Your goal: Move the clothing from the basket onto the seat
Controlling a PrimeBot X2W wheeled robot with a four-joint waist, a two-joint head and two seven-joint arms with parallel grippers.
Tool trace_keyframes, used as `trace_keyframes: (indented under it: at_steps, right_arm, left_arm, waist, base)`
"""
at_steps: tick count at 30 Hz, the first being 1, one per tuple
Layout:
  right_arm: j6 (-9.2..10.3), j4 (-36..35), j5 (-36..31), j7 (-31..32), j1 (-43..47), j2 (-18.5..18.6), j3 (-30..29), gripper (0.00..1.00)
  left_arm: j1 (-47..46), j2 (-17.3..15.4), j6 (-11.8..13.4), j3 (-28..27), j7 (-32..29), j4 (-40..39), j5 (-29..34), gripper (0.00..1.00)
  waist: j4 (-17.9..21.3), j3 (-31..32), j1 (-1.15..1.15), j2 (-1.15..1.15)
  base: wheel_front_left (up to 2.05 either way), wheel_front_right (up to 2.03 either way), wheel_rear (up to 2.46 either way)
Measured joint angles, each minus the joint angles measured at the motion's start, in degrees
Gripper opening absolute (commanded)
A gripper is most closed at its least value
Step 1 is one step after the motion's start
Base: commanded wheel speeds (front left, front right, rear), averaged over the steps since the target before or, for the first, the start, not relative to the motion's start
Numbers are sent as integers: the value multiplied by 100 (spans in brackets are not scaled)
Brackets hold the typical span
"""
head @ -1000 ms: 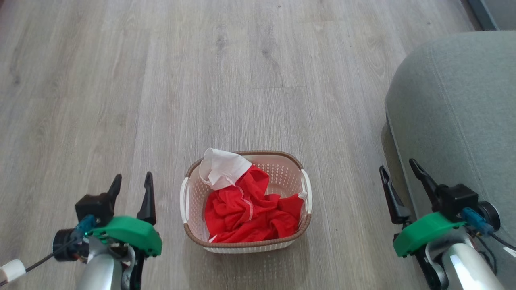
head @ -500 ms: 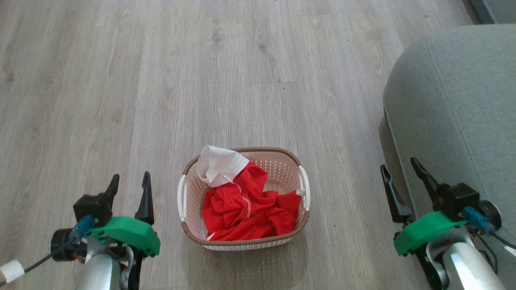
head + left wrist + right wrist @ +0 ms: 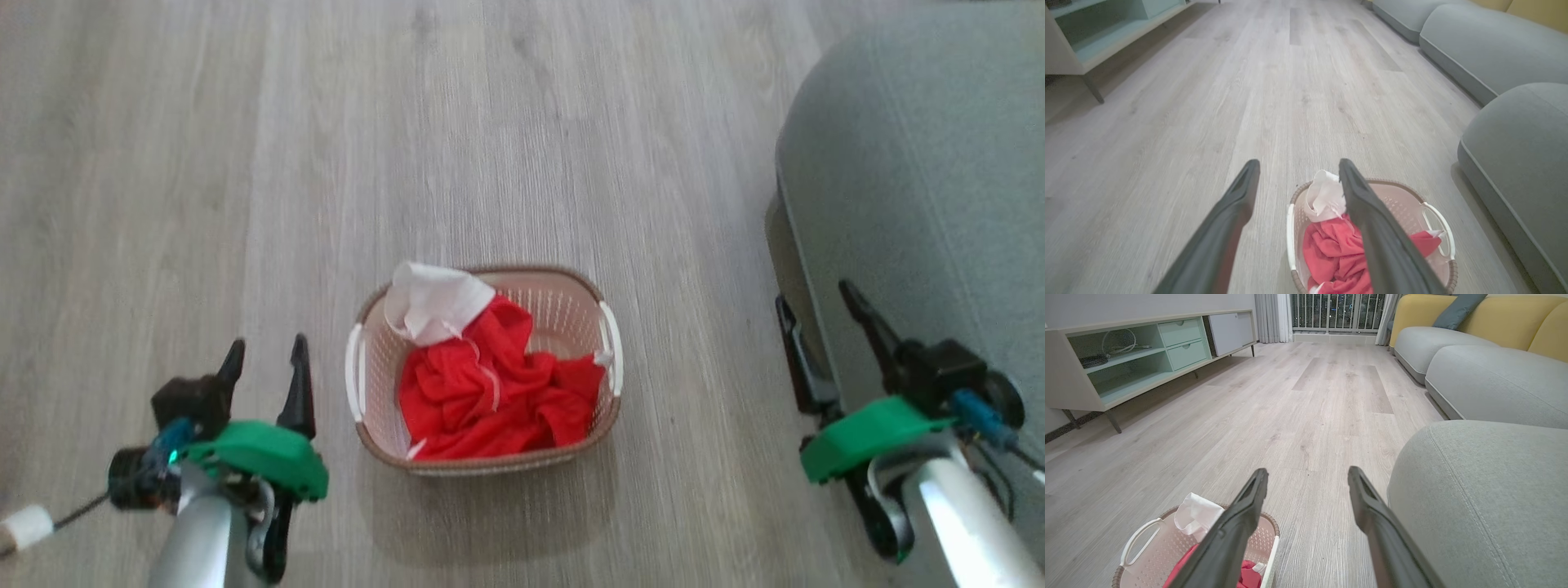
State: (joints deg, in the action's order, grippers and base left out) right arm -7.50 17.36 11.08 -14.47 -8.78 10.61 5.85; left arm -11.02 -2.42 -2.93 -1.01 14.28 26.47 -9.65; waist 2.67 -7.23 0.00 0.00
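Okay, the clothing (image 3: 490,400) is all in the basket (image 3: 371,384), nothing on the seat (image 3: 922,204) yet. The basket sits on the wood floor (image 3: 531,122) between the two arms, long axis running left-right across the robot's front, a handle at each end. The red heap fills the near and middle part. The white panel (image 3: 429,302) is bunched at the far-left corner, lapping over the rim.

The left tool (image 3: 267,349) is nearer, just beside the basket's left end, so the heap lies to its right and slightly forward. The right tool (image 3: 814,296) is well apart from the basket, close by the seat's edge; touching or not, cannot tell.

Both tools are released, jaws spread wide, nothing in them. Fingers point forward, arms low at either side. In the left wrist view the basket sits low right, with one finger crossing in front of the clothing.

Judgement: the left arm takes the pick, swinging right and down onto the heap. The carry then goes rightward to the seat.
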Motion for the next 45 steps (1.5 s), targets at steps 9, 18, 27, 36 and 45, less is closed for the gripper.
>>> trace_keyframes:
  at_steps: [9, 18, 27, 36, 45]
  right_arm:
    - [0, -381, -1, 0, -893, -21, 3, 100]
    - [0, -739, -7, 0, -1597, -213, -40, 100]
    - [0, -909, -52, 0, -1745, -353, -24, 100]
    - [-1, -992, -49, 0, -1739, -491, -34, 100]
    - [-1, -1085, -47, 0, -1729, -537, -98, 100]
  left_arm:
    - [-1586, 27, 167, 988, -1, 1000, -750, 100]
    - [-3299, 47, 380, 1712, -309, 2401, -695, 100]
    - [-4358, 31, 572, 1973, -470, 3629, -583, 100]
    - [-4885, -133, 689, 1972, -412, 4380, -588, 100]
    - [-5125, -364, 776, 1996, -354, 4624, -588, 100]
  waist:
    - [169, -1174, 2, 0]
    - [625, -2559, 3, 0]
    - [1235, -3602, 2, 0]
    - [1686, -4068, 0, 0]
    - [1764, -4348, 1, 0]
  base:
    - [0, 0, 0]
    - [0, 0, 0]
    - [0, 0, 0]
    - [0, 0, 0]
    - [0, 0, 0]
